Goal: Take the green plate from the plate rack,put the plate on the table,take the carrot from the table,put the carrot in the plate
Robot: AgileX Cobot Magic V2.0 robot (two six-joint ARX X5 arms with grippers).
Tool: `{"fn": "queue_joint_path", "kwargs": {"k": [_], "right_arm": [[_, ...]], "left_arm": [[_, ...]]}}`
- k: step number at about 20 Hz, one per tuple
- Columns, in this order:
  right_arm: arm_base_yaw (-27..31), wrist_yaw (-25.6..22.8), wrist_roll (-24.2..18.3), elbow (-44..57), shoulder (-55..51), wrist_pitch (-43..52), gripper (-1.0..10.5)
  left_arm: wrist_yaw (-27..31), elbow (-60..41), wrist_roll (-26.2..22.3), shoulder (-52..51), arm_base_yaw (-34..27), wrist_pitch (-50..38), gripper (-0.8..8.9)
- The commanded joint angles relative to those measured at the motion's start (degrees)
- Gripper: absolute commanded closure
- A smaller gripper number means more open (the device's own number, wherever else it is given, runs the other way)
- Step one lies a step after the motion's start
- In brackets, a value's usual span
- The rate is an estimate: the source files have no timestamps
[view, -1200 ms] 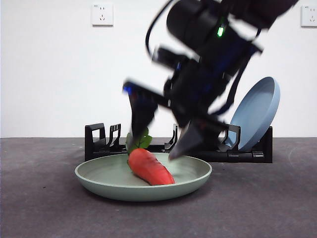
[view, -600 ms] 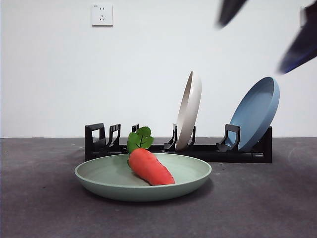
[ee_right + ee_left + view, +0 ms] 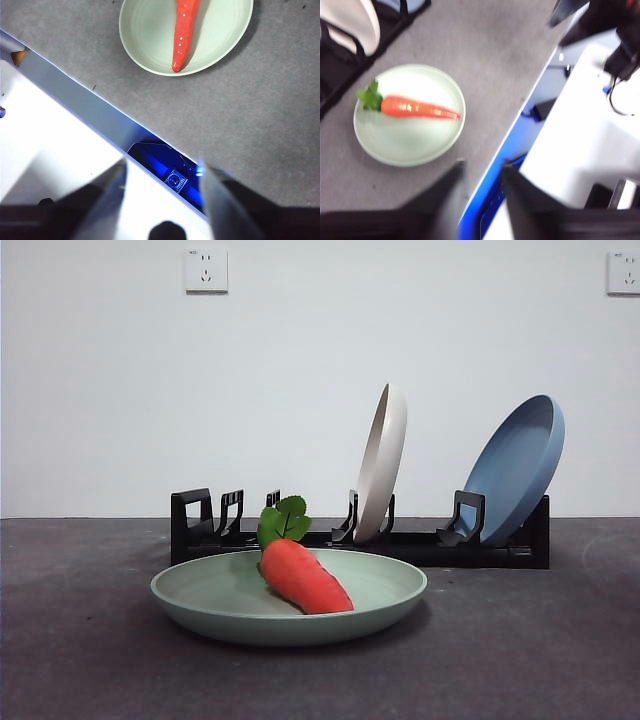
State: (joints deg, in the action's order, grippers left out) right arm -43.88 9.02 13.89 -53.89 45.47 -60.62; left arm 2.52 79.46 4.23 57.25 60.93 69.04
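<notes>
The green plate [image 3: 200,606] lies flat on the table [image 3: 520,650] in front of the plate rack [image 3: 200,525]. The carrot [image 3: 305,580] lies in the plate with its green leaves toward the rack. Neither gripper shows in the front view. My left gripper [image 3: 481,175] is open and empty, high above the table's edge, with the plate [image 3: 405,142] and carrot [image 3: 415,107] well away below it. My right gripper [image 3: 162,185] is open and empty, also high over the table's edge, apart from the plate [image 3: 145,30] and carrot [image 3: 184,30].
A cream-white plate [image 3: 383,460] and a blue plate [image 3: 515,470] stand upright in the rack's middle and right slots. The rack's left slots hold nothing. The other arm [image 3: 600,20] shows blurred in the left wrist view. White base panels lie beyond the table's edge.
The arm that hung open over the carrot and plate has risen up and to the right, out of the front view. The carrot and plate have not moved.
</notes>
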Motion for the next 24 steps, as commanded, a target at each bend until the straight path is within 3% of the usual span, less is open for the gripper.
{"fn": "queue_joint_path", "kwargs": {"k": [1,24], "right_arm": [[-0.1,0.1,-0.5,0.0,-0.1,0.1,9.6],[-0.1,-0.3,-0.5,0.0,-0.2,0.1,9.5]], "left_arm": [[-0.1,-0.3,0.8,-0.1,0.2,0.9,8.22],[0.8,-0.3,0.3,-0.1,0.1,-0.5,8.15]]}}
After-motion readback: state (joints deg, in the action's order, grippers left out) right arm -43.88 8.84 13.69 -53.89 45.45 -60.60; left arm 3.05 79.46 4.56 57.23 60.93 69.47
